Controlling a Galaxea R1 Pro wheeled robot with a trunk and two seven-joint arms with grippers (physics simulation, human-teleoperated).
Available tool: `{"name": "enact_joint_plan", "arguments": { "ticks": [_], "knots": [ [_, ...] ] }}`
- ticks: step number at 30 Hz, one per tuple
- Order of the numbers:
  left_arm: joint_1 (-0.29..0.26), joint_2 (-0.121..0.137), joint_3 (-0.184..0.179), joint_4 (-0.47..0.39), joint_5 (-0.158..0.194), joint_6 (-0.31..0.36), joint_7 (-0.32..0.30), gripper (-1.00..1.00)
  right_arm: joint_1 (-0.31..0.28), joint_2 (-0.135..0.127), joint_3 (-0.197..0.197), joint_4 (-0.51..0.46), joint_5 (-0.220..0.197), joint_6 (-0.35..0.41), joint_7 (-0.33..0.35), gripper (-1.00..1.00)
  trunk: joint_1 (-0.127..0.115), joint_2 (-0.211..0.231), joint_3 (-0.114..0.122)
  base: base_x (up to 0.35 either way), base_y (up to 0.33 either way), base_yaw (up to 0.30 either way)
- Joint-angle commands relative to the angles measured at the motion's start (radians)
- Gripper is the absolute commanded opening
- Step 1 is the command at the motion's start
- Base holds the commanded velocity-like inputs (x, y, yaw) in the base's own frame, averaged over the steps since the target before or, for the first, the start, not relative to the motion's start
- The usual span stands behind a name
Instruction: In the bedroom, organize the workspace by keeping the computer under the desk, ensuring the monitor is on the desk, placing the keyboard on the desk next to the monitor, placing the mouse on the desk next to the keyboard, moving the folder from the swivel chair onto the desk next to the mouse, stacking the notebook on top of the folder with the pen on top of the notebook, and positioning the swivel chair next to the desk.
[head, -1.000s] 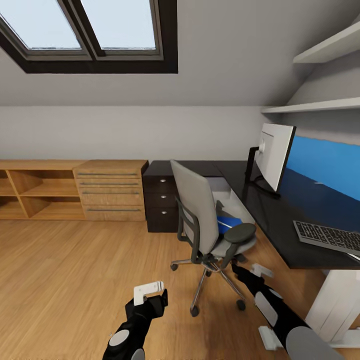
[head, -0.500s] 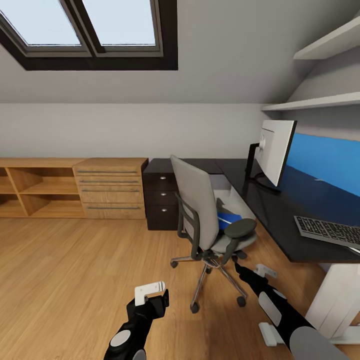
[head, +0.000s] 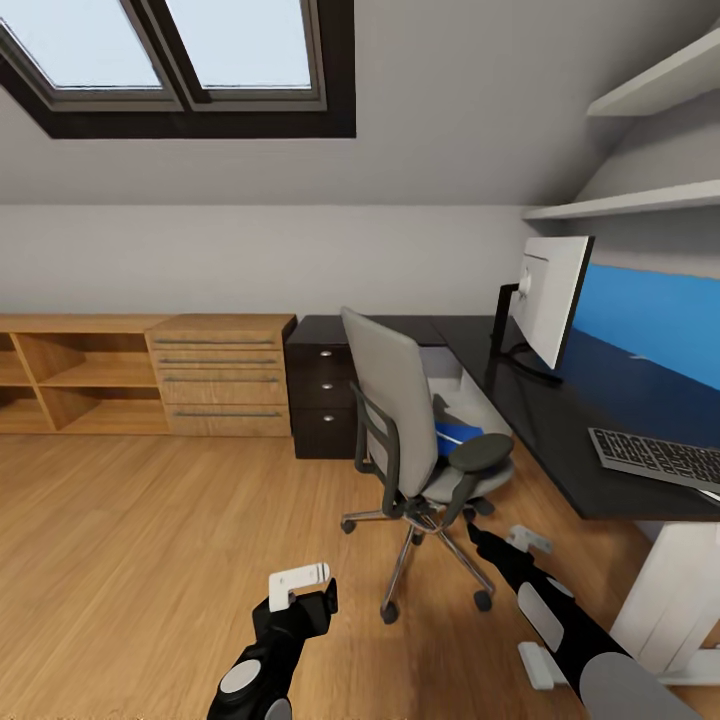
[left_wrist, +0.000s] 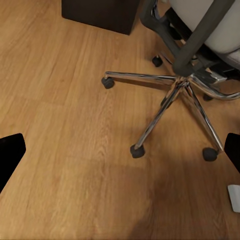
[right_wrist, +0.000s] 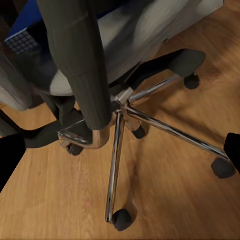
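The grey swivel chair (head: 405, 430) stands on the wood floor beside the black desk (head: 545, 425), its back turned toward me. The blue folder (head: 458, 435) lies on its seat. On the desk stand the monitor (head: 552, 298) and, nearer me, the keyboard (head: 655, 458). My left gripper (head: 300, 582) hangs open above the floor, left of the chair base (left_wrist: 175, 87). Low by the chair's castors my right gripper (head: 525, 541) is open, close to the armrest post (right_wrist: 75, 65) and the chrome base (right_wrist: 120, 112). I cannot make out the computer, mouse, notebook or pen.
A light-wood shelf unit (head: 140, 375) lines the back wall, with a black drawer cabinet (head: 322, 395) next to it. The white desk leg (head: 680, 600) is at my right. Skylights (head: 180, 60) sit in the sloped ceiling. Open floor lies to the left.
The whole view has shifted slightly between a second ago and now, so the camera moved. The chair, the desk items and both grippers keep their places.
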Motion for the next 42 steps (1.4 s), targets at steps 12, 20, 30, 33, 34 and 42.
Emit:
{"name": "enact_joint_plan", "arguments": {
  "ticks": [12,20,30,33,34,42],
  "knots": [
    [0.0,0.0,0.001,-0.001,0.011,0.002,0.01,1.0,-0.001,-0.001,0.006,-0.022,-0.008,-0.008,0.005,1.0,0.046,-0.085,-0.038,0.0,0.0,0.0],
    [0.0,0.0,0.0,-0.001,0.011,0.002,0.009,1.0,-0.001,-0.001,0.007,-0.027,-0.004,-0.009,0.006,1.0,0.077,-0.141,-0.064,0.0,0.0,0.0],
    [0.0,0.0,0.0,-0.001,0.011,0.002,0.01,1.0,-0.001,-0.005,0.008,-0.028,-0.001,-0.008,0.007,1.0,0.115,-0.211,-0.095,0.0,0.0,0.0],
    [0.0,0.0,0.0,-0.001,0.011,0.002,0.009,1.0,-0.001,-0.005,0.008,-0.028,-0.001,-0.009,0.006,1.0,0.127,-0.232,-0.104,0.0,0.0,0.0],
    [0.0,0.0,-0.001,-0.001,0.011,0.002,0.009,1.0,-0.001,-0.006,0.008,-0.028,-0.001,-0.033,0.007,1.0,0.13,-0.239,-0.107,0.0,0.0,0.0],
    [0.0,0.0,-0.004,-0.001,0.011,0.002,0.009,1.0,-0.001,-0.009,0.009,-0.029,0.001,-0.074,0.001,1.0,0.142,-0.26,-0.117,0.0,0.0,0.0]
  ]
}}
